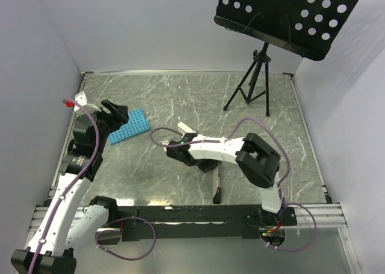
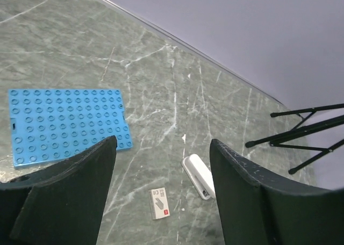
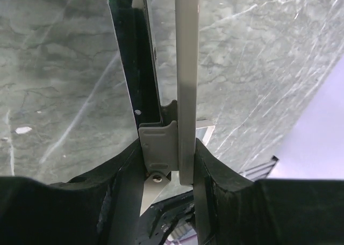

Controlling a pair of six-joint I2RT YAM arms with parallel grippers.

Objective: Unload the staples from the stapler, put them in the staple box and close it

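The slim white stapler (image 3: 186, 67) is pinched between the fingers of my right gripper (image 3: 169, 144), with a dark channel and a grey metal piece (image 3: 159, 144) beside the white bar. In the top view my right gripper (image 1: 179, 143) is low over the table's middle, and a separate white object lies on the table past it. In the left wrist view the white object lies low on the table, its far end hidden by a finger. My left gripper (image 2: 161, 143) is open and empty, at the left by the blue plate (image 1: 115, 113).
A blue studded plate (image 1: 129, 127) lies next to my left gripper and shows in the left wrist view (image 2: 67, 124). A tiny white-and-brown box (image 2: 160, 203) lies near the white object on the table. A black tripod (image 1: 252, 85) with a perforated stand (image 1: 289, 12) stands at back right. The stapler hangs from my right gripper near the front.
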